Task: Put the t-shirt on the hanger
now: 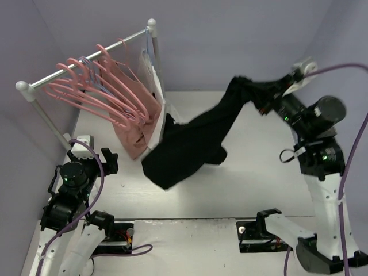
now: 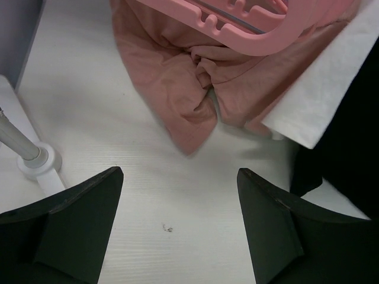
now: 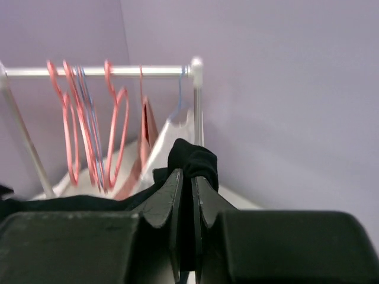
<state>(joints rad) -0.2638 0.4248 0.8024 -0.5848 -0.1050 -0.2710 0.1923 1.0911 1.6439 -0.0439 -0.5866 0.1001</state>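
The black t-shirt [image 1: 187, 146] hangs from my right gripper [image 1: 265, 95], which is shut on a bunched edge of it and holds it up at the right. Its lower part rests on the table. In the right wrist view the fabric [image 3: 192, 157] sticks out above the closed gripper [image 3: 188, 177]. Several pink hangers [image 1: 95, 86] hang on the rail at the back left; they also show in the right wrist view [image 3: 71, 130]. My left gripper [image 1: 109, 161] is open and empty, well above the table [image 2: 179, 177], below a pink hanger [image 2: 249, 26]. The t-shirt's edge [image 2: 349, 148] lies to its right.
A dusty-pink garment [image 1: 135, 123] and a white garment [image 1: 158, 80] hang on the rail [image 1: 86, 60], their hems reaching the table [image 2: 177, 83] [image 2: 320, 100]. The rail's post base [image 2: 38, 163] stands left of my left gripper. Thin lilac-blue hangers [image 3: 89, 136] hang among the pink ones.
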